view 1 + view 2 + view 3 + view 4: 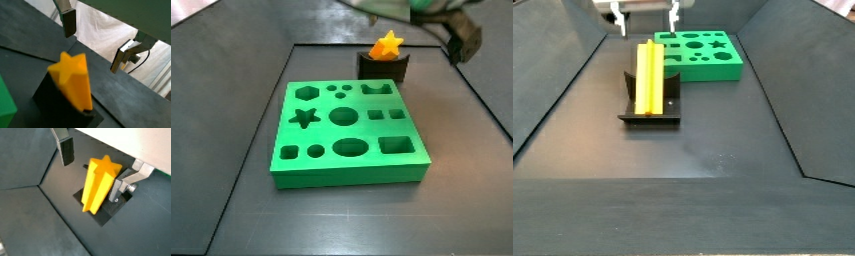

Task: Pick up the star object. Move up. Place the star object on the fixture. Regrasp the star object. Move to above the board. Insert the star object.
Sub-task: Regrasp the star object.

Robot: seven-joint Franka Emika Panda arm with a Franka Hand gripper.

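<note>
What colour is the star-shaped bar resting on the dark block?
Orange-yellow star bar; clearest in a wrist view, below the open hand.

Cut off and blurred

The gripper (445, 25) is a blur, cropped by the side view's upper edge; its jaws are unreadable there. The board (5, 102) shows whole.

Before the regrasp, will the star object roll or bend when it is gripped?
The star object looks like a rigid solid prism, so it probably will not bend. Its ridged sides likely resist rolling on the fixture. The smooth faces may slip between the open tool fingers.
</note>
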